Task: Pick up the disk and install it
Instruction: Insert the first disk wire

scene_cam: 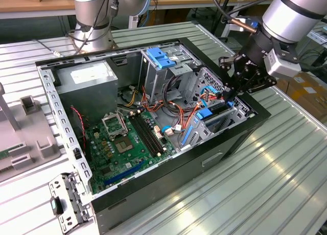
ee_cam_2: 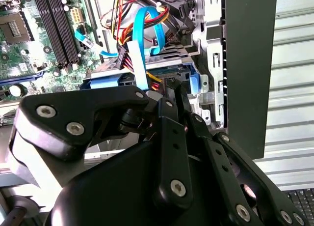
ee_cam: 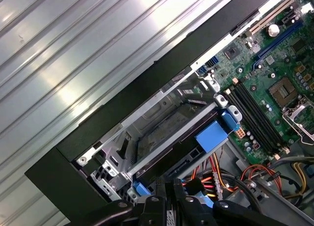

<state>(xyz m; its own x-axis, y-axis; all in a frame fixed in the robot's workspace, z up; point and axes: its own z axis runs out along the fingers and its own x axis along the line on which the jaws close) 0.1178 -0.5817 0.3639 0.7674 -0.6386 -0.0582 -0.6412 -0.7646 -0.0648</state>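
The disk (scene_cam: 217, 116) sits in the drive bay at the exterior view's right end of the open computer case (scene_cam: 240, 143). It is a flat grey slab with blue plastic side rails. In the first wrist view the disk (ee_cam: 164, 140) lies inside the metal bay with a blue rail tab beside it. My gripper (scene_cam: 229, 98) hangs straight over that bay with its fingers drawn together, the tips down at the disk's upper end. In the second wrist view the gripper (ee_cam_2: 171, 86) meets above the disk (ee_cam_2: 169, 64) and its blue rail. The tips most likely pinch something.
A blue data cable (ee_cam_2: 142, 44) and red, yellow and orange wires (scene_cam: 191, 115) crowd the bay. The motherboard (scene_cam: 122, 143) lies in the case floor, the grey power supply (scene_cam: 89, 81) at the back. A metal cage with a blue cap (scene_cam: 161, 59) stands beside the bay. A second arm's base (scene_cam: 92, 20) stands behind.
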